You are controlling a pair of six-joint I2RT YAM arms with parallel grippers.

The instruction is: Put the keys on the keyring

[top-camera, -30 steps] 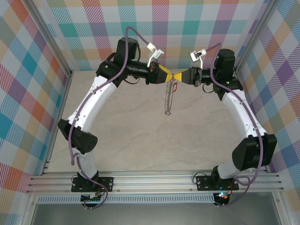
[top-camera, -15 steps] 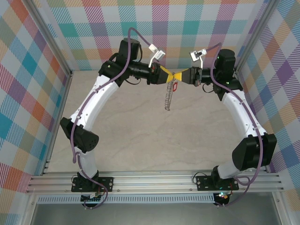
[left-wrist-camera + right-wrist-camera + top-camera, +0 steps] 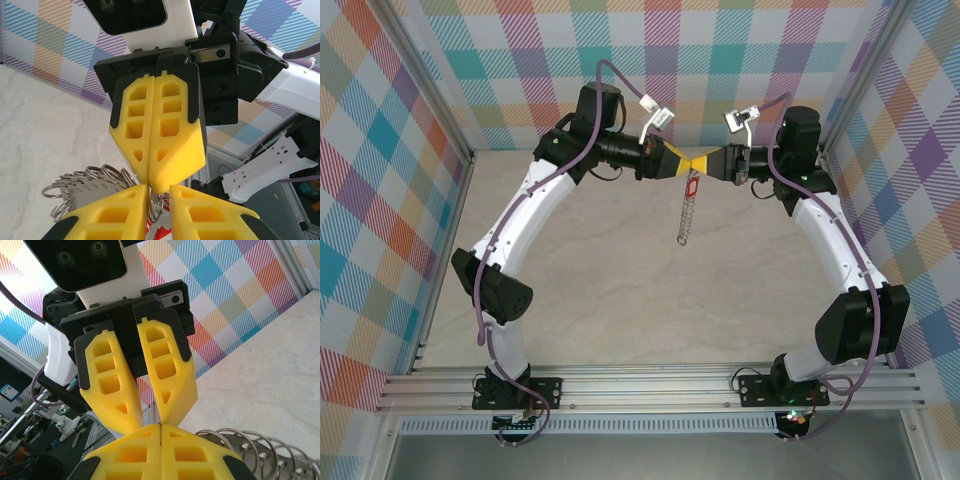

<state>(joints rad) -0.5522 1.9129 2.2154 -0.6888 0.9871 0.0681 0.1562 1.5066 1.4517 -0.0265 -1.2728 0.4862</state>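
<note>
Keyring (image 3: 686, 215) swung right | left end effector (image 3: 160, 200) part open | right end effector (image 3: 160, 428) closed (contents hidden)

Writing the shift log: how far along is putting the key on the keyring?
Done: the keyring and the red-tagged key are off the table, hanging below where the left gripper and right gripper meet tip to tip. In hand: the right gripper is shut; the left's grip is unclear. Remaining: whether the key is threaded cannot be seen; then release.

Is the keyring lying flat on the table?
No, the keyring hangs edge-on from the point where the left gripper and right gripper meet tip to tip.
</note>
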